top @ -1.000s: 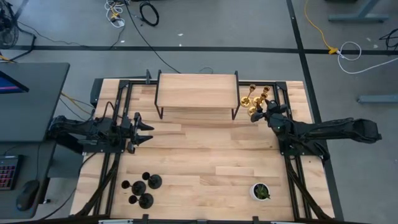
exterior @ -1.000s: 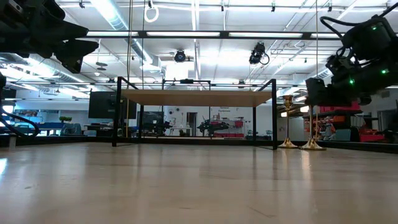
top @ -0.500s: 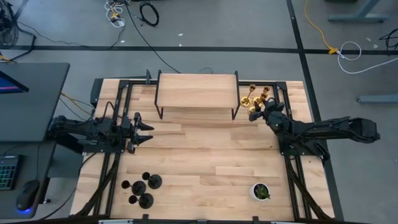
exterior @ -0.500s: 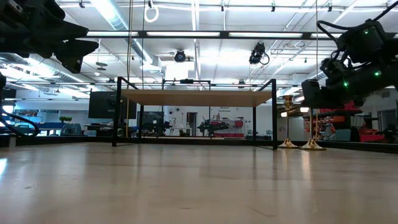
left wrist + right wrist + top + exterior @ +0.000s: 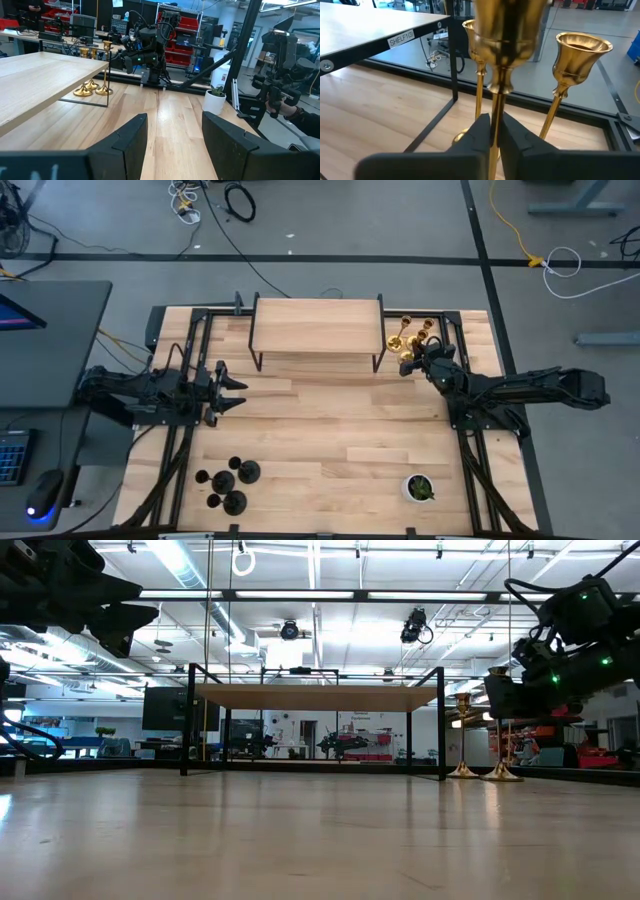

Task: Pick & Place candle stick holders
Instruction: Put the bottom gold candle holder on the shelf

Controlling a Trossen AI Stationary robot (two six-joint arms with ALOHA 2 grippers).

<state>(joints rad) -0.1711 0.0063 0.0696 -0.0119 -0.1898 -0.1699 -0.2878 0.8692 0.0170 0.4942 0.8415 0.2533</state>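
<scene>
Three gold candle stick holders (image 5: 410,340) stand at the table's far right, beside the shelf (image 5: 318,328). My right gripper (image 5: 495,131) is among them, shut on the nearest one (image 5: 506,30); the other two (image 5: 581,55) (image 5: 474,37) stand just behind it. Several black candle stick holders (image 5: 226,483) stand on their round bases at the near left. My left gripper (image 5: 236,391) waits open at the table's left side, above the wood. My right gripper pinches the thin stem (image 5: 495,107) of the nearest gold holder between its two fingers, a little below the cup. The fingers come about level from the table's right side and lie across the stem. The holder is upright; the fingers hide its base.
A wooden shelf on black legs (image 5: 318,696) stands at the far middle, close left of the gold holders. A small white pot with a green plant (image 5: 420,488) sits at the near right. Black frame rails (image 5: 470,430) run along both table sides. Bare wood lies in the middle.
My right gripper has moved slightly toward the table's left, among the gold holders, and now stands shut on one stem. The gold holders have stayed in place.
</scene>
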